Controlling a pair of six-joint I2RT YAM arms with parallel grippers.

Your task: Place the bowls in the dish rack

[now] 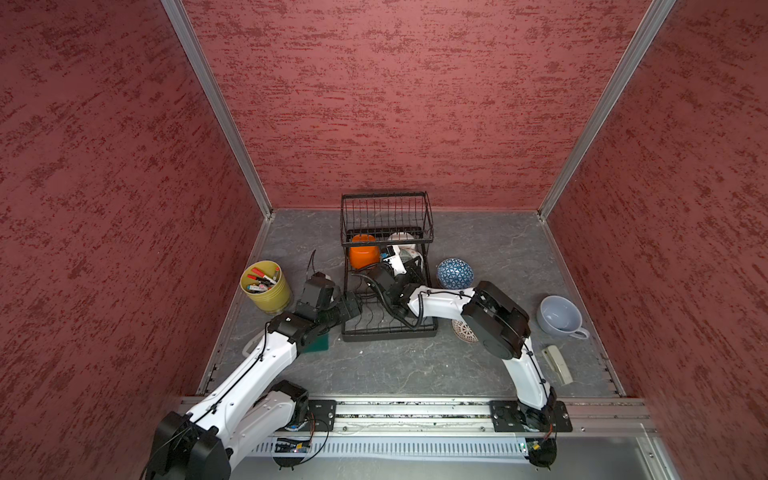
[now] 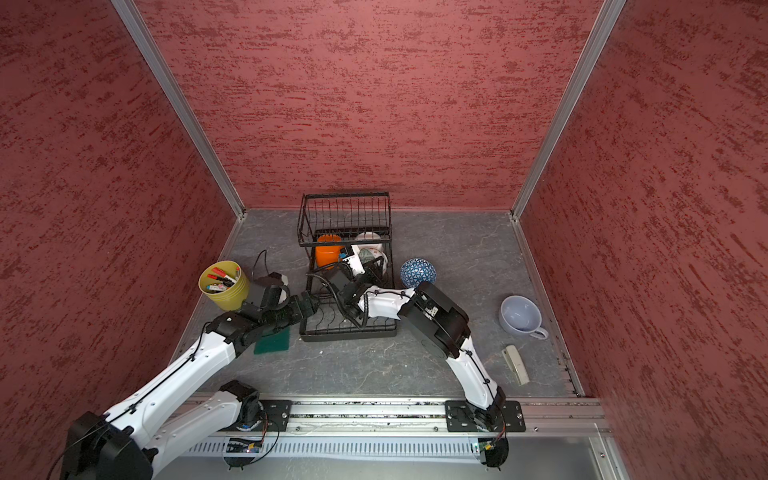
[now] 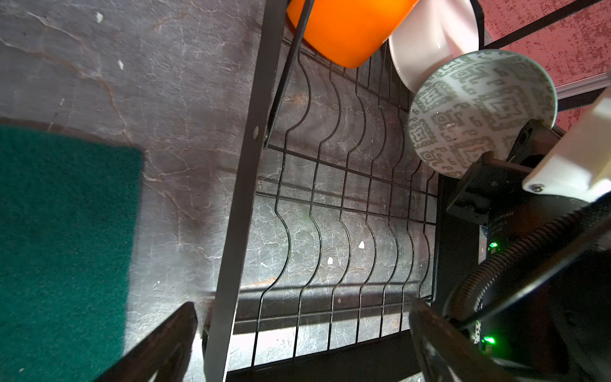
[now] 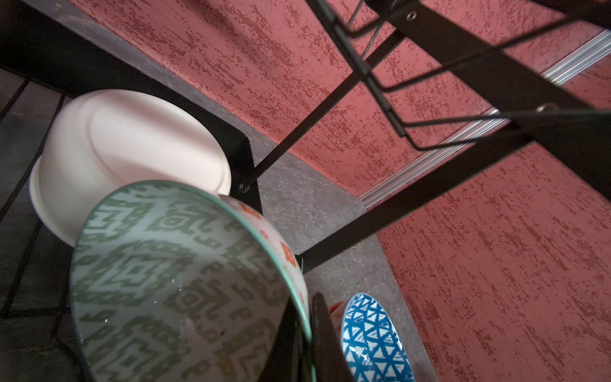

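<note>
One grey-green patterned bowl (image 4: 172, 281) stands on edge inside the dish rack (image 1: 388, 332), just beside the white bowl (image 4: 132, 148). The right gripper (image 4: 307, 330) is clamped on its rim. The left gripper (image 3: 302, 344) is wide open and empty.

A yellow pot of pens (image 1: 266, 291), green pad (image 2: 272, 343), pale blue cup (image 1: 559, 318) and cream oblong item (image 1: 557, 365) sit on the tabletop (image 1: 395, 365)

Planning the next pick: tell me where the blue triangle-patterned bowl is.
In both top views the blue triangle-patterned bowl sits on the table just right of the dish rack, outside it, with the pale handled cup farther right.
</note>
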